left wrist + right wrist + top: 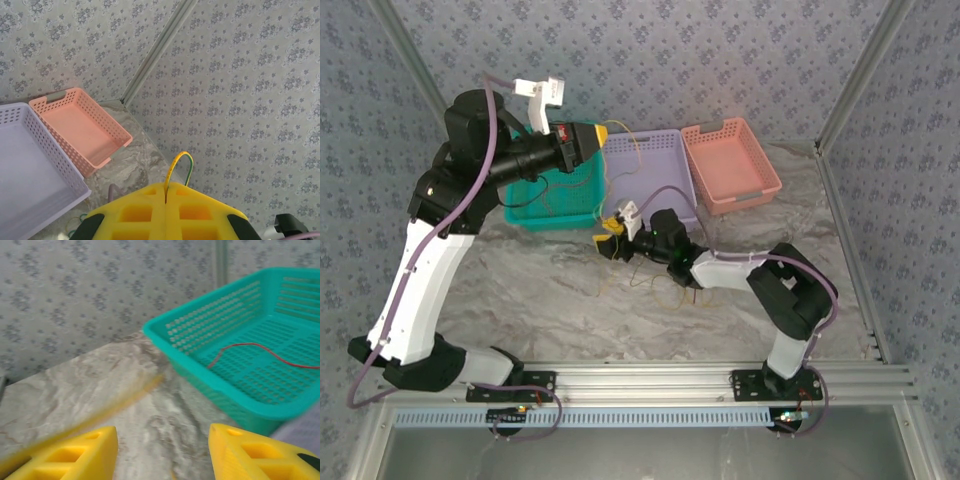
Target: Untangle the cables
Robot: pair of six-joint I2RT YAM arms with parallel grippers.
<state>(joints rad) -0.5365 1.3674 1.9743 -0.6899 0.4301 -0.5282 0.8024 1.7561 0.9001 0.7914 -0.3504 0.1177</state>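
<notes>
The left gripper is pinching shut on a thin yellow-and-green cable. The strand is looping up out of the seam between the yellow fingers, and its run below them is hidden. From above, that gripper is hanging over the teal plastic basket and the lavender plastic basket. The right gripper is standing partly open with nothing between its fingers, low over the marbled table, just beside the teal basket's corner. A thin red cable is lying inside that basket, its far end cut off by the frame edge. Loose thin strands are lying on the table by the right arm — too fine to sort by colour. A small red label on the left wrist is too small to read.
</notes>
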